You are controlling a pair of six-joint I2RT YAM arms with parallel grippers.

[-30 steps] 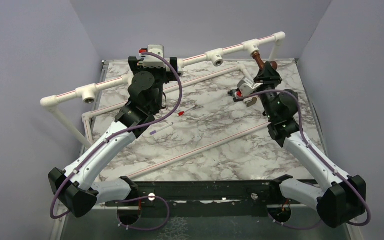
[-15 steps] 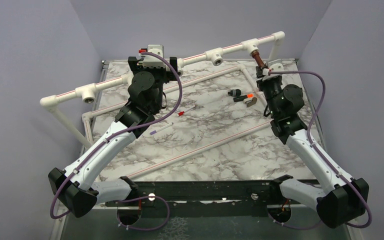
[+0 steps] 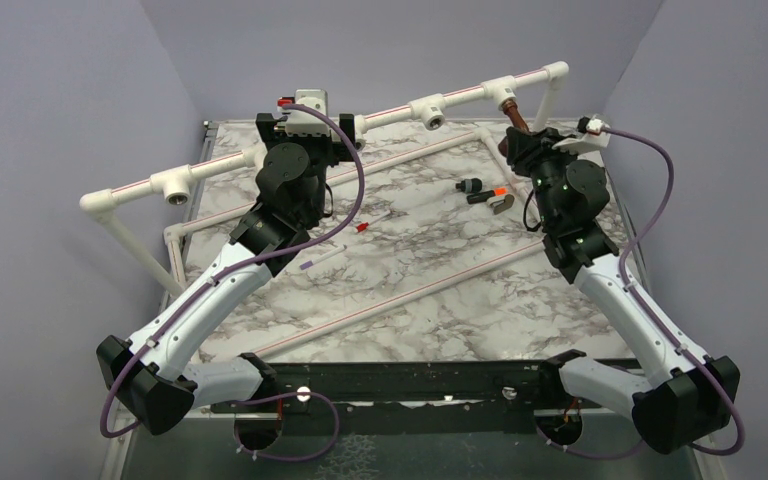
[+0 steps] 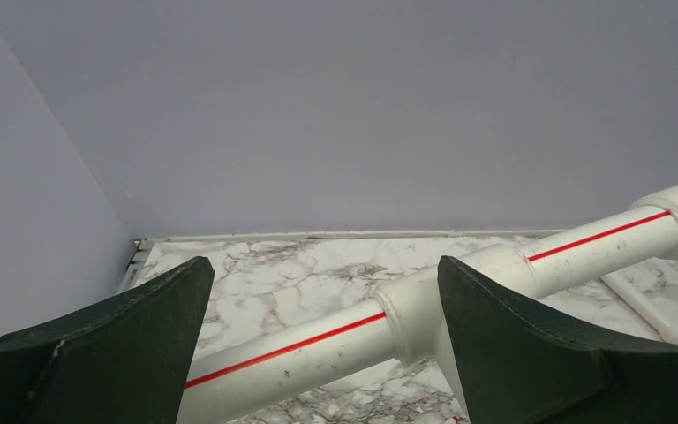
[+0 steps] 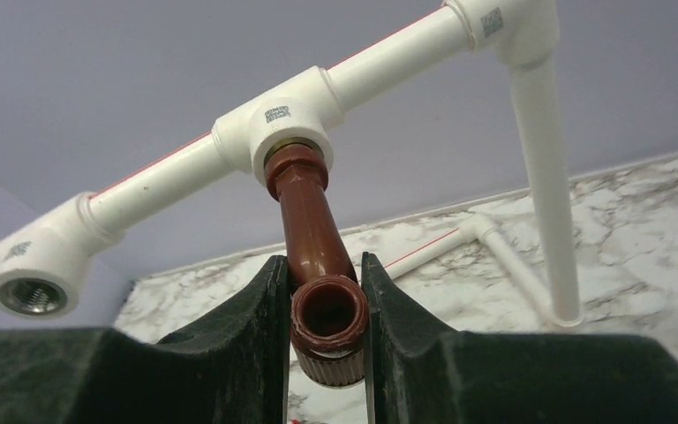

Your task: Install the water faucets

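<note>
Right pincer [image 5: 323, 269] clamped on the brown faucet [image 5: 311, 212], jaws either side of its open round end. Faucet runs up and away from the pincer, far end seated in the white tee [image 5: 287, 124] just above. Left pincer [image 4: 324, 269] wide open, holding nothing. White pipe [image 4: 300, 346] crosses the gap between its fingers.

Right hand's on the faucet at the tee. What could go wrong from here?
1. The right hand grips the faucet at its free end, away from the tee fitting; turning from there may lever it sideways and bind the thread.
2. The left hand is open at the pipe, not clamping it, so the pipe may twist or shift under torque.
3. The purple cable loops wide toward the wall and may snag.
</note>
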